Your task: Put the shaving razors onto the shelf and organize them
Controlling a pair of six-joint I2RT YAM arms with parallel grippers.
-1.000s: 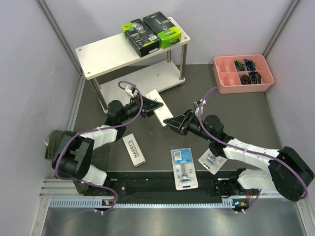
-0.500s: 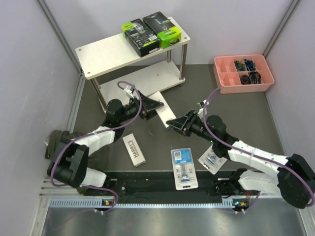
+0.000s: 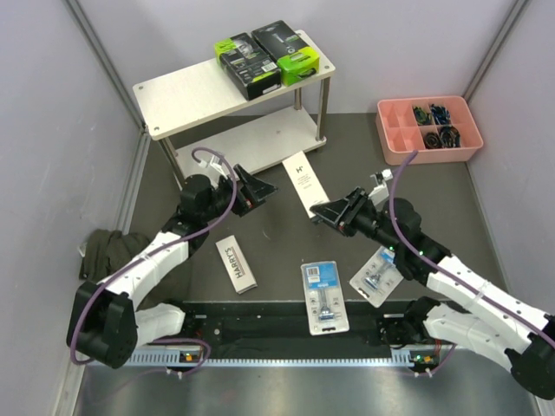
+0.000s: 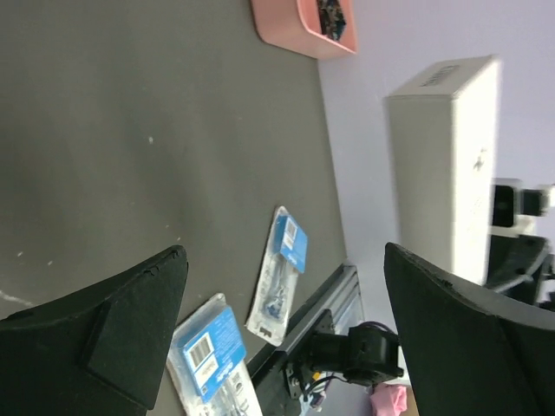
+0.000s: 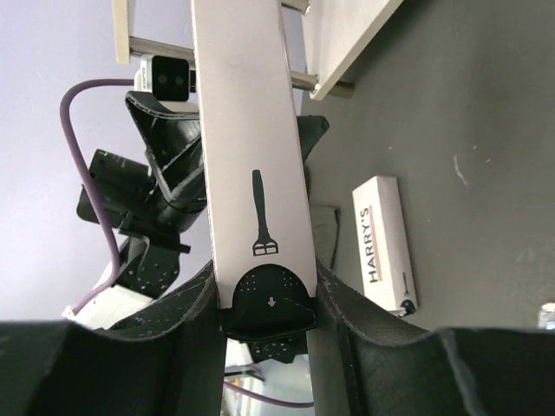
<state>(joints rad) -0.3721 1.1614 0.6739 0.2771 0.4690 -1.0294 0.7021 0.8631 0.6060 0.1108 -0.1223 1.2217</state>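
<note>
Gripping the lower end of a slim white Harry's box (image 3: 300, 179), the right gripper (image 3: 326, 211) holds the pack clear of the dark table (image 3: 277, 247), its long side pointing toward the shelf (image 3: 186, 95) at the far left of the workspace. Seen from the right wrist, the two fingers press against either side of the box's dark end cap, just below a printed razor icon. The left gripper (image 3: 257, 187) hovers just to the left of the raised box and apart from it, its fingers spread wide with nothing between them. In the left wrist view the box stands tall beyond the right-hand finger.

On the shelf's upper board, a pair of black and lime-green packs (image 3: 244, 66) sit side by side at the right end, touching. A second Harry's box (image 3: 237, 263) lies flat on the table beside the left arm's forearm, its label facing up. One blue-carded blister pack (image 3: 323, 296) rests near the front edge between the two arm bases, and another blister pack (image 3: 375, 276) lies tilted just to its right, partly under the right arm. A pink tray (image 3: 390, 143) with small dark items in its compartments sits at the far right, well apart from the shelf. A dark cloth (image 3: 100, 247) is bunched at the table's left edge
</note>
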